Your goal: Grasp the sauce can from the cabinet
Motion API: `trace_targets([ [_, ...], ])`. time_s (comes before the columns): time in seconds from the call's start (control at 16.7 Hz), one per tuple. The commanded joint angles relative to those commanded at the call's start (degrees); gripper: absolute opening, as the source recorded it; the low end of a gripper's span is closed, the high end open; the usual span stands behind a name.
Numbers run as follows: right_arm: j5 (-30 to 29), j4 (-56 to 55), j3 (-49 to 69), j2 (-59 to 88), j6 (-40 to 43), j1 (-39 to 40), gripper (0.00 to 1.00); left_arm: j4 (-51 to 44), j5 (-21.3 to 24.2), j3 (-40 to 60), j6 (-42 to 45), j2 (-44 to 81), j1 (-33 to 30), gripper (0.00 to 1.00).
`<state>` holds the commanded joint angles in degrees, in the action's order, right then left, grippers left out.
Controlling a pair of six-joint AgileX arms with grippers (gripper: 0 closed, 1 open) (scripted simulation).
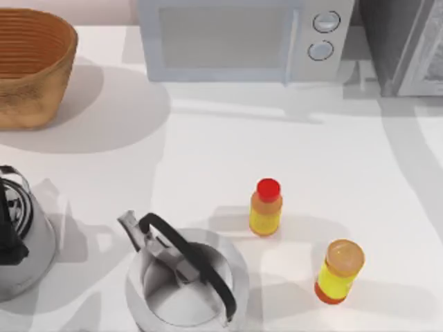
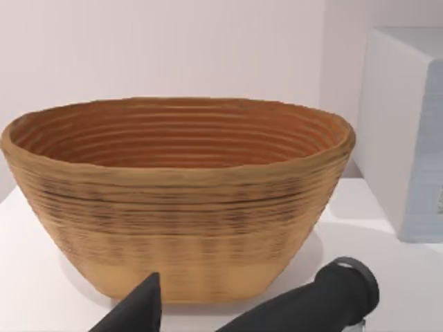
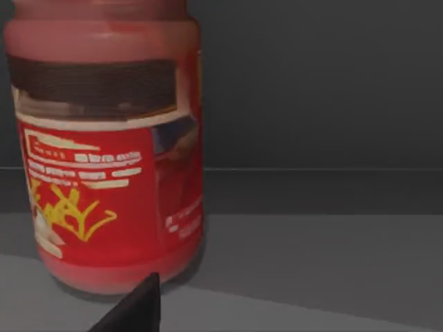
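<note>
One red sauce can (image 3: 111,149) near right tool (image 3: 135,308).

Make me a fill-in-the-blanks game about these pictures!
The basket sits on the ___ side of the table.
The bottle farther from the microwave has an ___ cap.
The sauce can wears a mostly ___ label.
Missing words: left; orange; red.

Basket (image 1: 31,66), microwave (image 1: 242,38), 2 kettles (image 1: 183,280), 2 bottles (image 1: 266,207)
</note>
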<state>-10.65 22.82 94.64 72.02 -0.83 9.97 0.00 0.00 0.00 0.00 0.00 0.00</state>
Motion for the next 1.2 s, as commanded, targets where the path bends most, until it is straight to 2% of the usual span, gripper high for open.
trace_targets([
  [0.18,-0.6,1.0,4.7,3.7,-0.1,0.6,1.0,0.0,0.0,0.0,0.0,0.0,0.0,1.0],
  [0.54,-0.8,1.0,5.2,4.0,-0.1,0.6,1.0,0.0,0.0,0.0,0.0,0.0,0.0,1.0],
  [0.96,-11.2,-0.5,13.4,14.3,-0.5,10.4,1.0,0.0,0.0,0.0,0.0,0.0,0.0,1.0],
  [1.2,-12.8,-0.8,14.6,15.8,-0.5,12.1,1.0,0.0,0.0,0.0,0.0,0.0,0.0,1.0],
])
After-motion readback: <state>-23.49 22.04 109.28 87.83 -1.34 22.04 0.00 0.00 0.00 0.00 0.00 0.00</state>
